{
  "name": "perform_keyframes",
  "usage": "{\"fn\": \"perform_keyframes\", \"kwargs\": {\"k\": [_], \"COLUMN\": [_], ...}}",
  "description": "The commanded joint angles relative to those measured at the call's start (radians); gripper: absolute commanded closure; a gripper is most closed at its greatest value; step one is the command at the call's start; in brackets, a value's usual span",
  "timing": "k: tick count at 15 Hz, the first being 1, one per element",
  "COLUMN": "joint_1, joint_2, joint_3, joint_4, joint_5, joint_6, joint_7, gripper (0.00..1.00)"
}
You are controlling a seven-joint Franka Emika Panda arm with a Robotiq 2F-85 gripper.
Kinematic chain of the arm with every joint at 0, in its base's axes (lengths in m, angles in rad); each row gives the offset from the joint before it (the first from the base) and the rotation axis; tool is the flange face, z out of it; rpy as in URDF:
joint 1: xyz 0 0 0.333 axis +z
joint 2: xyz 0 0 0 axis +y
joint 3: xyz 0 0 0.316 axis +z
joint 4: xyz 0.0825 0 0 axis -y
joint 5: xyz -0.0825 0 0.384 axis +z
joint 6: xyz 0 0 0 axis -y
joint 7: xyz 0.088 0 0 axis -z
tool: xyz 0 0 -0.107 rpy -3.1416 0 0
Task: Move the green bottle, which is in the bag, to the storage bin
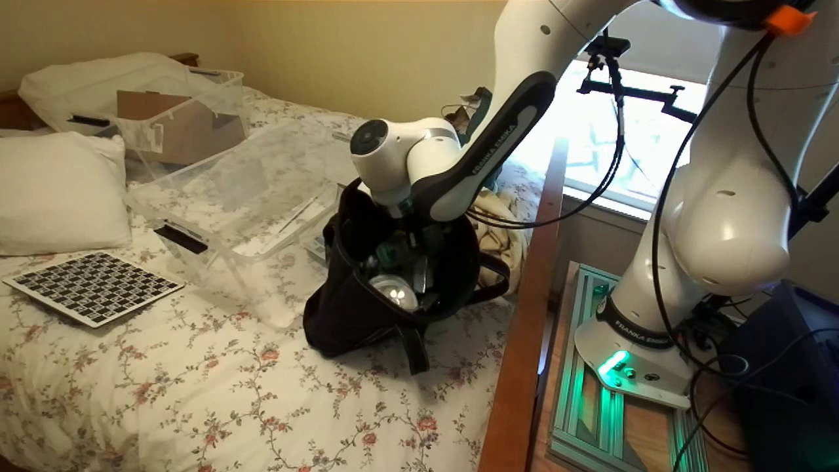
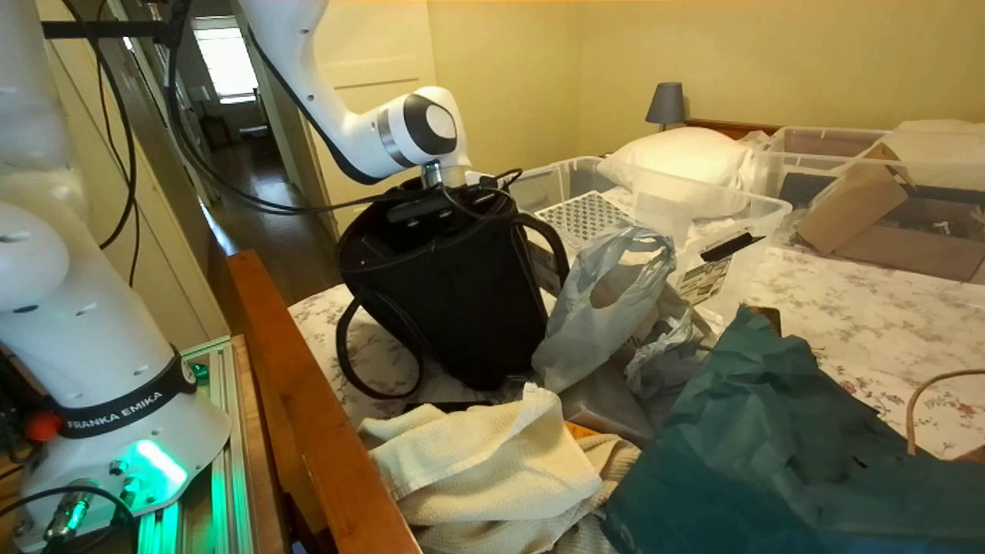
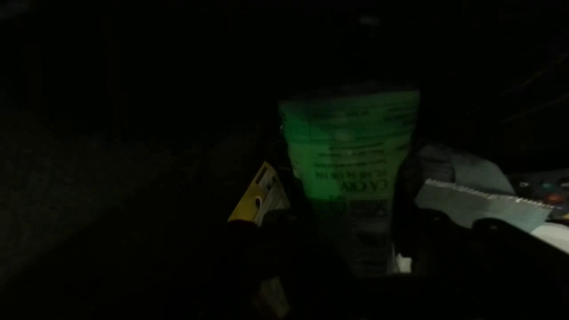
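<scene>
The black bag [image 1: 341, 314] stands on the bed with its wide mouth up, and my arm reaches down into it in both exterior views. Deep in the dark, the wrist view shows the green bottle [image 3: 351, 146], with printed lettering on its side. My gripper [image 3: 349, 209] is closed around it, one dark finger on each side; the bottle's lower part is in deep shadow. Beside the bag lies the storage bin [image 1: 180, 237], a wide clear plastic tub, with its black handle [image 2: 727, 246] showing in an exterior view.
Inside the bag, a yellow-and-white tag [image 3: 255, 200] and a grey zipped pouch [image 3: 484, 204] flank the bottle. A grey plastic bag [image 2: 608, 315], a cream towel [image 2: 492, 454] and a teal bundle [image 2: 769, 438] crowd the bag. Wooden bed rail [image 1: 524, 354] divides bed from robot base.
</scene>
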Motion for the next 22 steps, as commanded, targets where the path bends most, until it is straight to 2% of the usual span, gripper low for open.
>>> {"fn": "perform_keyframes", "kwargs": {"k": [1, 7, 14, 18, 22], "joint_1": [-0.032, -0.042, -0.071, -0.094, -0.125], "joint_2": [-0.131, -0.335, -0.582, -0.697, -0.758], "joint_3": [0.011, 0.006, 0.023, 0.043, 0.071], "joint_4": [-0.110, -0.260, -0.373, -0.396, -0.375], "joint_5": [0.107, 0.149, 0.178, 0.193, 0.187], "joint_6": [0.046, 0.070, 0.069, 0.075, 0.069], "joint_7": [-0.009, 0.065, 0.158, 0.197, 0.229], "gripper": [0.79, 0.79, 0.79, 0.79, 0.79]}}
